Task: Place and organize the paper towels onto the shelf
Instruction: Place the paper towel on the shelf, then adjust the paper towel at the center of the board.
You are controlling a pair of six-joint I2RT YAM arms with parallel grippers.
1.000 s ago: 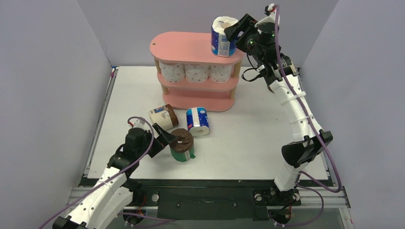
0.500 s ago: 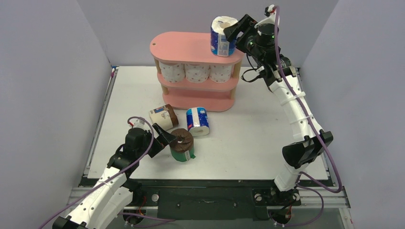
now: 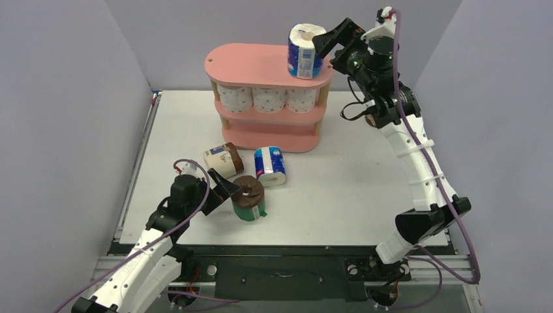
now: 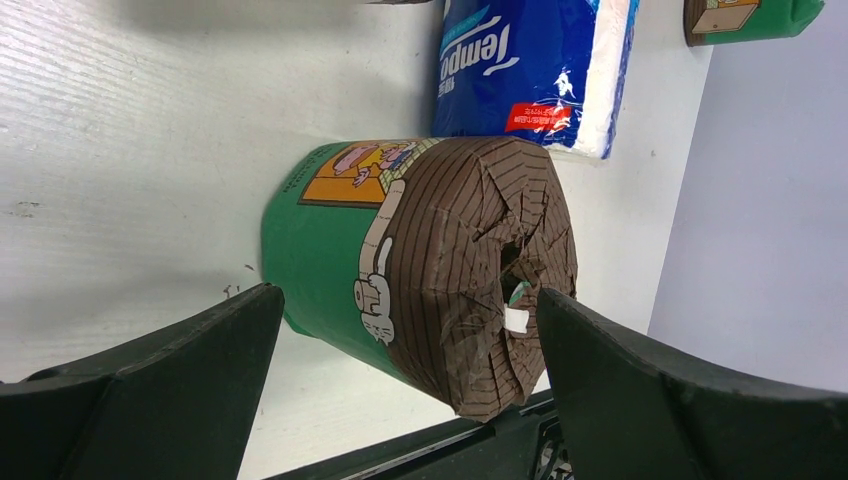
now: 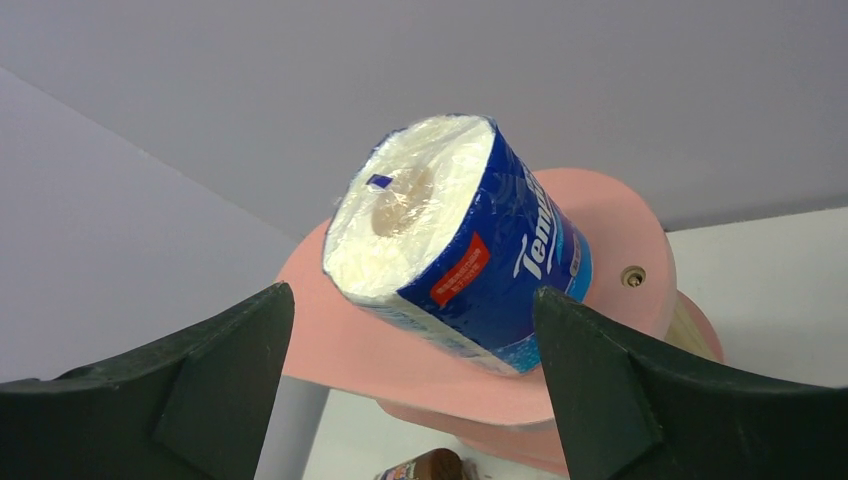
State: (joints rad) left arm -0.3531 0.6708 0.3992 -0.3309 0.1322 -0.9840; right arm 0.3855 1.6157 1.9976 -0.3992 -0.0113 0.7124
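The pink shelf (image 3: 261, 65) stands at the back. A blue-and-white roll (image 3: 304, 51) stands upright at the right end of its top board. Three pink-dotted white rolls (image 3: 269, 99) fill the middle tier. My right gripper (image 3: 326, 43) is open just right of the blue roll, apart from it; the right wrist view shows the roll (image 5: 470, 250) ahead of the open gripper (image 5: 410, 330). My left gripper (image 3: 236, 190) is open just left of a green roll with brown ends (image 3: 250, 199), also seen in the left wrist view (image 4: 420, 270) ahead of the spread fingers (image 4: 150, 390).
A beige-and-brown roll (image 3: 222, 159) and a second blue-and-white roll (image 3: 270, 166) lie on the white table (image 3: 352, 176) in front of the shelf. The blue one (image 4: 530, 65) lies just beyond the green roll. Part of another green-wrapped thing (image 4: 750, 15) shows at the frame edge. Grey walls surround the table.
My right gripper has drawn back to the right, away from the blue-and-white roll, which stays on the top board. The left arm has not moved.
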